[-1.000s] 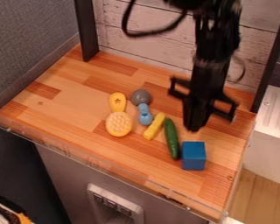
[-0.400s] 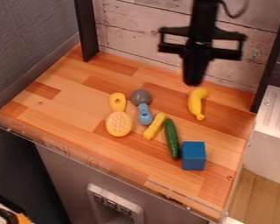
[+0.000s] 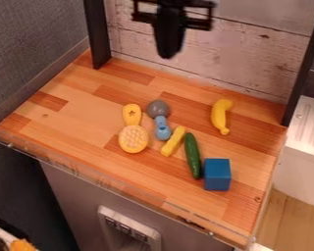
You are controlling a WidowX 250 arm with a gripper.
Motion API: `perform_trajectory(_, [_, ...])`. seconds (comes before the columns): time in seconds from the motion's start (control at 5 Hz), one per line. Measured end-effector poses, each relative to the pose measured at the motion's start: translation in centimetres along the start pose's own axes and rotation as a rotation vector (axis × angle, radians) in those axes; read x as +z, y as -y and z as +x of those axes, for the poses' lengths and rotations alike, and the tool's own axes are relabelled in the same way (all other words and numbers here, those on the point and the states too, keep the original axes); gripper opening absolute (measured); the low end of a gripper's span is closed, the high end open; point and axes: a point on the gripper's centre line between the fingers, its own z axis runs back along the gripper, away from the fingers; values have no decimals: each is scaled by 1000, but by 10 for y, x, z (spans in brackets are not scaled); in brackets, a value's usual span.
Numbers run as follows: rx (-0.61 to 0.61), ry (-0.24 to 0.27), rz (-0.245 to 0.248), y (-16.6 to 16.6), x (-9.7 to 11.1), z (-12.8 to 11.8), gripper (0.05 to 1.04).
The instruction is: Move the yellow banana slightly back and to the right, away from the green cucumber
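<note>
From my end I see the wooden counter [image 3: 74, 117] as the biggest thing, with the whitewashed plank wall [image 3: 251, 59] along its far side, dark posts left and right; next my black gripper [image 3: 169, 55], up at the far side, a bit left of the middle, pointing down in front of the planks; can't make out whether it's apart or together, nor whether it's holding anything; then the yellow waffle-patterned toy [image 3: 133, 139], left of the other toys, handle to the far side; blue block [image 3: 217, 174], near right, the nearest of the toys; gray-and-blue toy [image 3: 162, 128], just right of the waffle one, gray round end far, in view the closest to my gripper; green cucumber [image 3: 193, 156], lengthwise, near end just beside the block's left side; yellow banana [image 3: 219, 116], lying on the far right part, well apart from the rest, thick end far; last, yellow stick [image 3: 173, 141], slanted between the gray-and-blue toy and the cucumber
</note>
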Motion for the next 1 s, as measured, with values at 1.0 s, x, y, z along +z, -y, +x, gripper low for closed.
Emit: perform_trajectory(1.0, [59,-46,-43,-148,-13,8,54])
